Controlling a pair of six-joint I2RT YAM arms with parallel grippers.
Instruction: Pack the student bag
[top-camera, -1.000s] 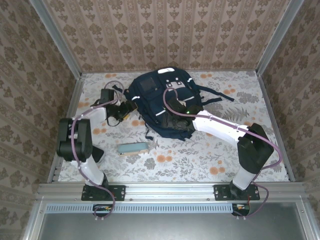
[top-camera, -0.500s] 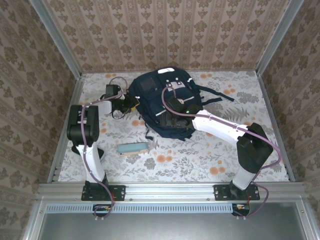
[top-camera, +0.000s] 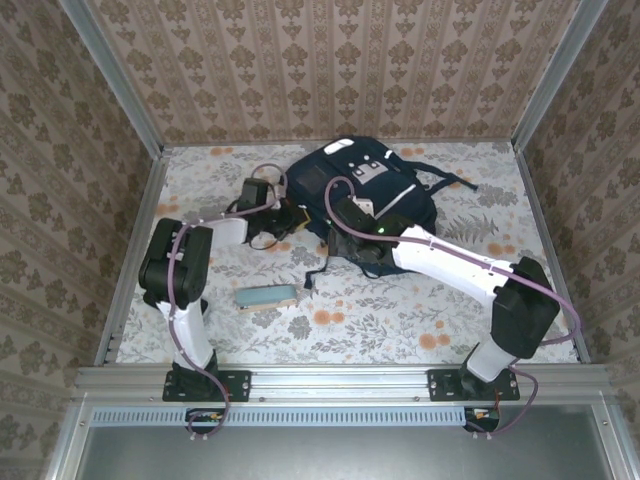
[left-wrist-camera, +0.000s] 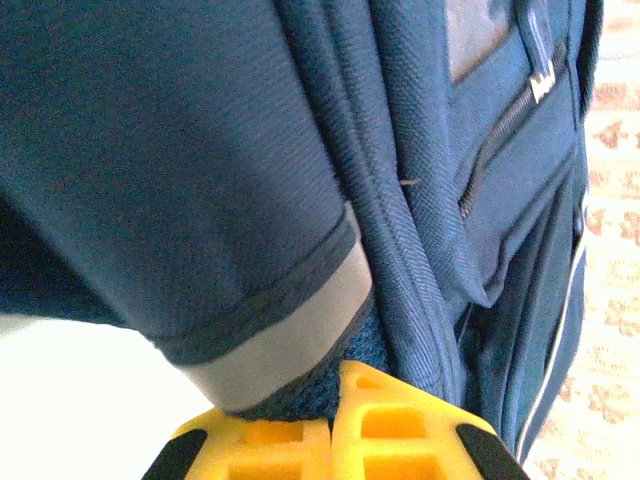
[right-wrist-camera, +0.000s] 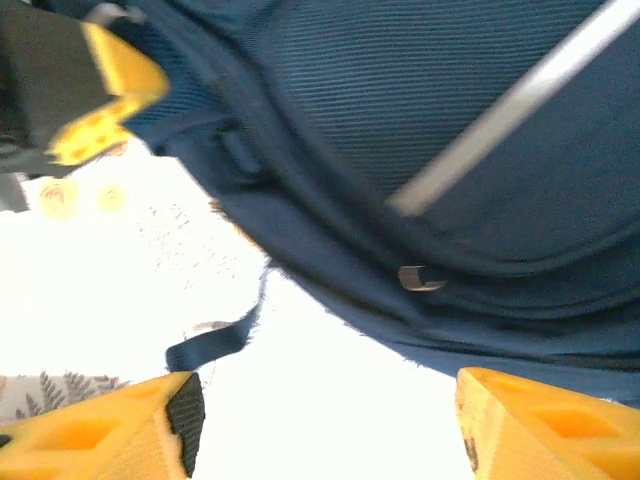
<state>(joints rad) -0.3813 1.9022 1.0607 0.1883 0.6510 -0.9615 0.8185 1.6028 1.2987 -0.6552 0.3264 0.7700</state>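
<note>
teal flat case (top-camera: 266, 297) lies on the table (top-camera: 420, 330) off the near-left side of the student bag (top-camera: 372, 185), well apart from it and not yet packed.

at the bag's near edge i have the right gripper (right-wrist-camera: 330, 425) released. its yellow fingers (right-wrist-camera: 100, 435) stand wide with only bright table between them. the bag's seam and a loose strap (right-wrist-camera: 215, 345) lie just beyond the tips.

on the bag's left edge the left gripper (left-wrist-camera: 335, 425) is clenched. both its pads are pressed together on a fold of navy fabric beside the reflective stripe (left-wrist-camera: 290, 340).

the bag itself rests at the far middle of the table, with its long axis running roughly near to far.

relation to check: the bag's near rim lies ahead of and above the right fingertips. i judge the right arm the nearer one for taking a second hold there.

change from a second ago: the left fingers were apart and are now shut on the fabric. the bag has also slid to the right.
</note>
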